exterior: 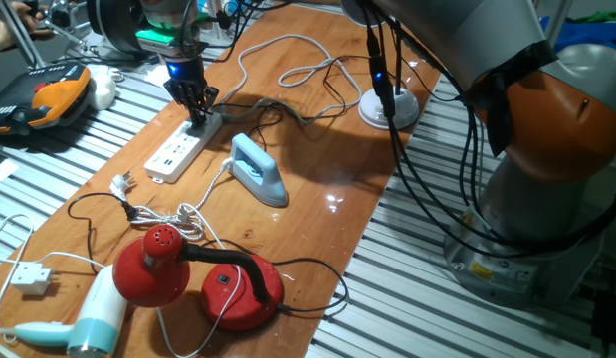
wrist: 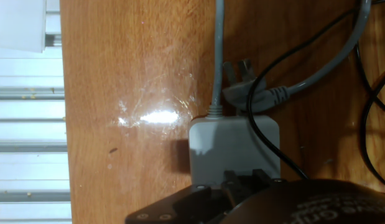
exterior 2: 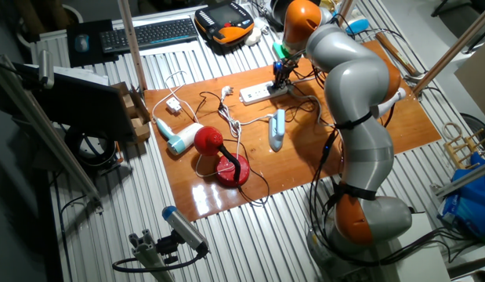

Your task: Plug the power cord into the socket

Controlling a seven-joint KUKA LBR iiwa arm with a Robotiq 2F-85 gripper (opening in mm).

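The socket is a long white power strip (exterior: 176, 151) lying near the left edge of the wooden table; it also shows in the other fixed view (exterior 2: 264, 93). My gripper (exterior: 198, 107) stands upright right over the strip's far end, fingertips touching or nearly touching it (exterior 2: 280, 77). In the hand view the strip's end (wrist: 232, 140) lies just ahead of my gripper (wrist: 241, 182), whose fingers are closed on a small black plug. The thin black power cord (exterior: 273, 105) trails from there to the right and loops across the strip's end (wrist: 267, 134).
A grey cable with a loose grey plug (wrist: 245, 94) lies just past the strip's end. A light-blue iron (exterior: 258, 171) sits right of the strip. A red lamp (exterior: 153, 264), hair dryer (exterior: 94, 320) and small white plug block (exterior: 29, 276) lie nearer. A white lamp base (exterior: 389, 107) stands at the back.
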